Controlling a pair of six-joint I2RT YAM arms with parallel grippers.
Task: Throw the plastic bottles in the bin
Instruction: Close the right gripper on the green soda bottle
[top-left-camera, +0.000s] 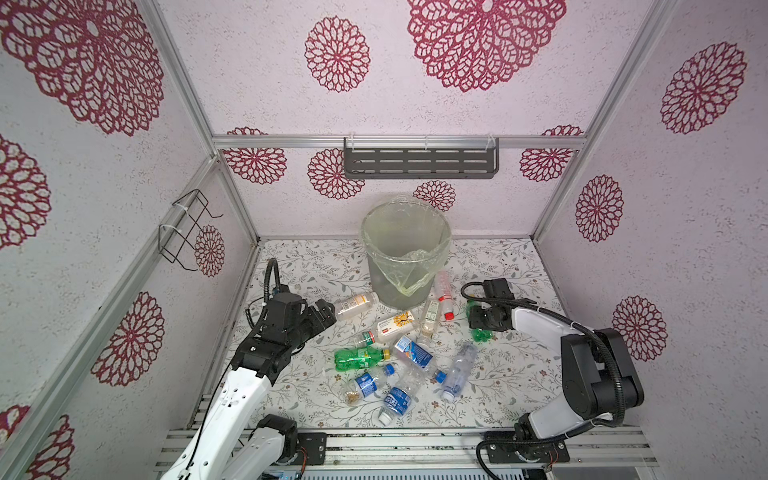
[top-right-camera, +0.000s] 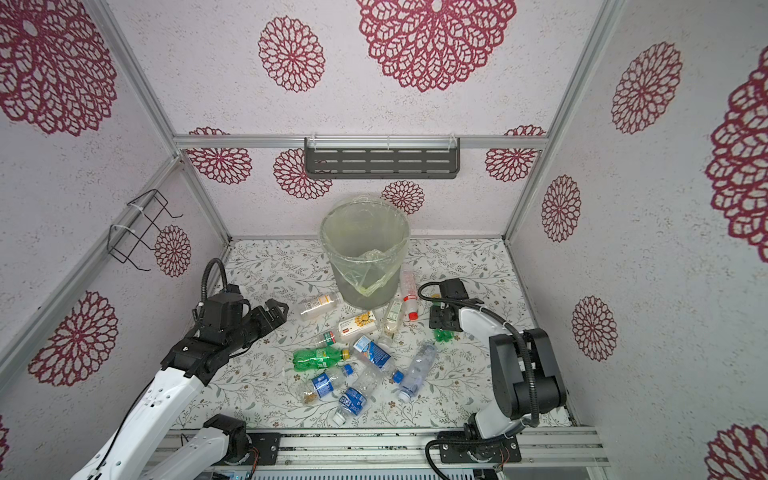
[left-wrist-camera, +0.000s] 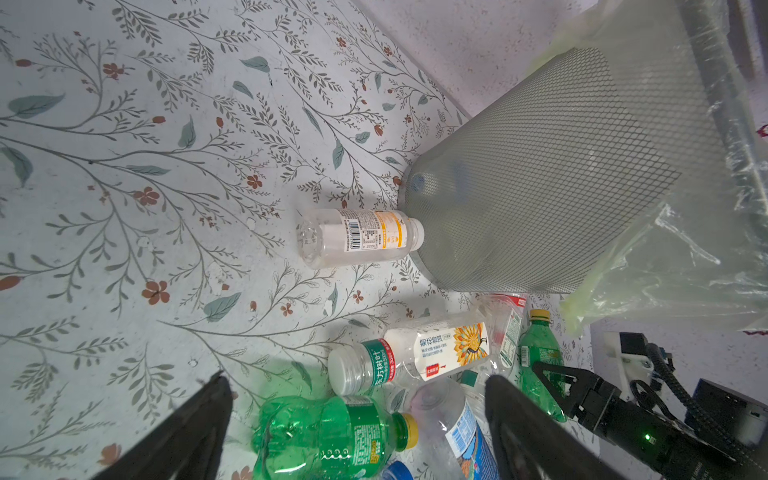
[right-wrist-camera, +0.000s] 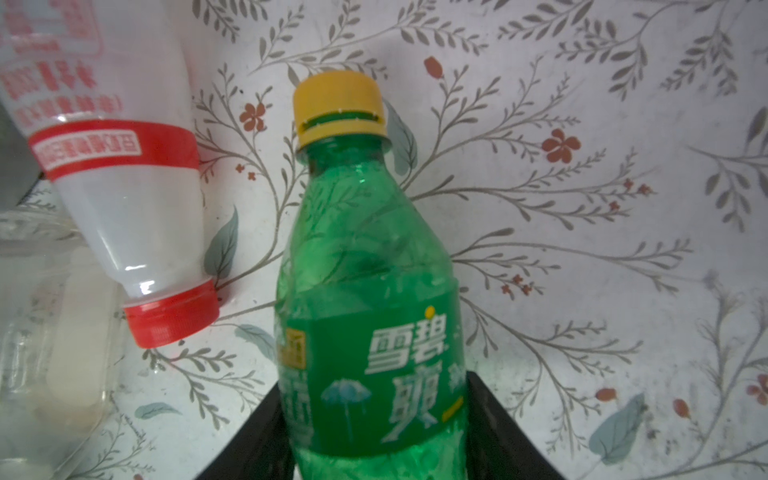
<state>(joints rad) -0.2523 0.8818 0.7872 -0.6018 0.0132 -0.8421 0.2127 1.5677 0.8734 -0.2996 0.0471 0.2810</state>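
flanking a green bottle (right-wrist-camera: 365, 249) at its label, the right gripper (right-wrist-camera: 374, 380) has its fingers against both sides, near the table's (top-left-camera: 511, 386) right edge; whether they squeeze it i cannot tell. the left gripper (top-left-camera: 326, 316) hovers by the left edge, fingers spread wide. other plastic bottles (top-left-camera: 413, 353) lie mid-table before the bin (top-left-camera: 386, 282), which stands at the back edge.

Left fingers (left-wrist-camera: 187, 436) spread wide, aloft; right fingers (right-wrist-camera: 498, 436) flank green bottle (right-wrist-camera: 365, 291).
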